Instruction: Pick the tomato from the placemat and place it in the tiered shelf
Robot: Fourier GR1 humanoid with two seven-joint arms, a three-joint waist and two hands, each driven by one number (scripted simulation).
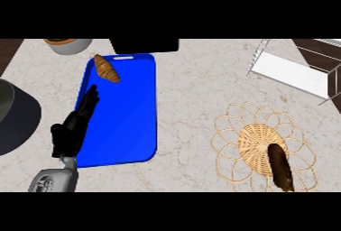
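Can't make out for sure a tomato on the woven placemat (256,140) or tiered shelf (293,72), so step unclear; left hand (73,126) straight-fingered, fingers together, over blue cutting board (126,113); dark long shape (279,167) on placemat, not right hand, can't tell what it is.

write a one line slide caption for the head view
Left hand rests open over the blue cutting board near a brown croissant; dark brown long shape on the woven wicker placemat, white wire tiered shelf beyond.

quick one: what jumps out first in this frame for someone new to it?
The bright blue board at centre-left, with a brown croissant at its top-left corner and the left hand open along its left edge. Next, the woven placemat at lower right, and the white wire shelf at upper right.
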